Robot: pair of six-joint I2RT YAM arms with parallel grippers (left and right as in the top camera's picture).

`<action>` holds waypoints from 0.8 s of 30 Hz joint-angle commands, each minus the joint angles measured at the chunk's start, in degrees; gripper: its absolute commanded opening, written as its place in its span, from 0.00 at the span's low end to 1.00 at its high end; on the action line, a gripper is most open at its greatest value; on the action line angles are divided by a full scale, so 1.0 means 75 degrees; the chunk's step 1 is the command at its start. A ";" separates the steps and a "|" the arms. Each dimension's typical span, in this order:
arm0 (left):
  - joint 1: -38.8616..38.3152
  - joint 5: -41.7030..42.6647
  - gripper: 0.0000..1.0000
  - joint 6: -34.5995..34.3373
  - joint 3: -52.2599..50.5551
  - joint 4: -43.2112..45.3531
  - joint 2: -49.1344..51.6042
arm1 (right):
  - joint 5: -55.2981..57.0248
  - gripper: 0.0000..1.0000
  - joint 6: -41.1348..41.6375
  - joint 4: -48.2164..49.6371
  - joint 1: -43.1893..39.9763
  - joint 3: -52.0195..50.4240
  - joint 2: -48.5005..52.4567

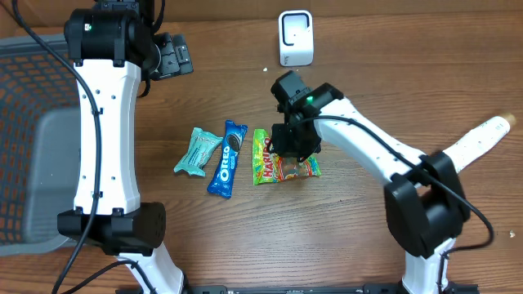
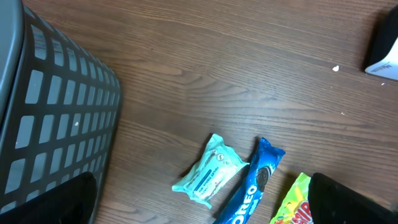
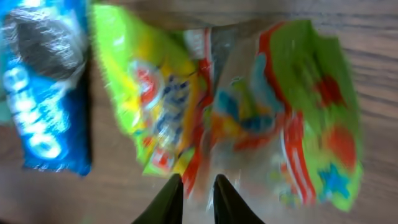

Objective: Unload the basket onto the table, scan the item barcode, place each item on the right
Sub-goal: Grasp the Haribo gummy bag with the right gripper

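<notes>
Right wrist view: right gripper (image 3: 191, 198) jaws stood nearly together, hovering above middle of gummy bag (image 3: 261, 106), which lay on table (image 1: 392, 73) beside Oreo pack (image 3: 37, 93). Left gripper (image 1: 167, 55) gaped wide, empty. Pinch needed firm bite on film, then lift with barcode side toward scanner (image 1: 295, 37).

The gummy bag (image 1: 274, 170) lay flat on the table (image 1: 368, 73), near its middle. It was bright green and yellow with red lettering and a clear panel showing coloured sweets, and its film was crinkled and glossy. The scanner (image 1: 295, 37), a small white box with rounded corners, stood at the table's far side, well apart from the bag.
</notes>
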 commanded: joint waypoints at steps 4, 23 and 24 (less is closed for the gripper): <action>0.0041 -0.0099 1.00 0.0119 -0.0012 0.0012 0.0003 | 0.0099 0.22 0.0822 0.0799 -0.0114 -0.0382 0.0755; 0.0041 -0.0096 1.00 0.0119 -0.0012 0.0012 0.0003 | -0.0985 0.92 -0.1437 -0.0924 -0.1020 0.2180 0.0676; 0.0041 -0.0099 1.00 0.0119 -0.0009 0.0012 0.0003 | -0.0898 0.92 -0.1434 -0.0930 -0.0933 0.2177 0.0676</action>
